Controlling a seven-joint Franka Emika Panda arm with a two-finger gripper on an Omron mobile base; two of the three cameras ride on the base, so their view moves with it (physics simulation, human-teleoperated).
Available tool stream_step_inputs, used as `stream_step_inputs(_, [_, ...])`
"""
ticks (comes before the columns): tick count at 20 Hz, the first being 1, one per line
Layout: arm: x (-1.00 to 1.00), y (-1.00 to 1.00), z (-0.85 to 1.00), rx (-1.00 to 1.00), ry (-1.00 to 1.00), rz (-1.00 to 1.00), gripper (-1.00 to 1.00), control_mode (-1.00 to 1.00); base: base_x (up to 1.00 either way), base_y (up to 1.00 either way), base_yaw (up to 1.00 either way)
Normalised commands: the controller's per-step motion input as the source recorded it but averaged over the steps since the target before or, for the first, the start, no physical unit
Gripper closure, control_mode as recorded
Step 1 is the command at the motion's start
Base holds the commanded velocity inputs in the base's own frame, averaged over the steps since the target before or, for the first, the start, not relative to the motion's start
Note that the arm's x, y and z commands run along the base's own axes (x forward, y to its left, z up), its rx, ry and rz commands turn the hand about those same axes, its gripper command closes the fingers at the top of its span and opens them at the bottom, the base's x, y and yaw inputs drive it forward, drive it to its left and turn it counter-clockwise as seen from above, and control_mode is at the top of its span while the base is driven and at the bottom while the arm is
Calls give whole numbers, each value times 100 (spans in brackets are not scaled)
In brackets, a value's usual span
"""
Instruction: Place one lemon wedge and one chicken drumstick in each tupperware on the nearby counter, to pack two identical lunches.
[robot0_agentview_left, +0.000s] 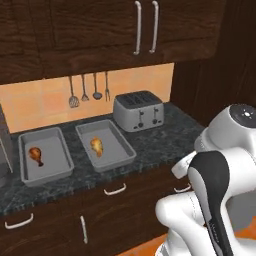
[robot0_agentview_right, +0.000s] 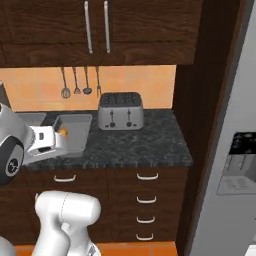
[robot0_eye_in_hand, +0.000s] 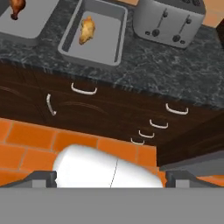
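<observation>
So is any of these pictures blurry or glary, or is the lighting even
Left base view: soft, evenly lit, faint shading inside the shallow grey rectangular trays. Right base view: the silver four-slot toaster shows no glare. Hand view: the marbled black-and-grey stone counter looks sharp enough.

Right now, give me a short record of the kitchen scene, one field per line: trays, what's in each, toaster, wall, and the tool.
left tray: on the counter, holds one drumstick
right tray: beside the left tray, holds one drumstick
lemon wedges: none visible in either tray
toaster: silver, right of the trays, near the wall
utensils: hanging on the orange wall
tool: open, holding nothing
</observation>
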Motion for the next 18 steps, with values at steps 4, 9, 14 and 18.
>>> stream_step_inputs(4, [0,0,0,0,0,0,-100,100,-62,-100,0])
stream_step_inputs(9, [0,0,0,0,0,0,-100,100,-29,-100,0])
stream_step_inputs(14, [0,0,0,0,0,0,-100,100,9,-100,0])
stream_step_inputs(18, [0,0,0,0,0,0,-100,100,45,-100,4])
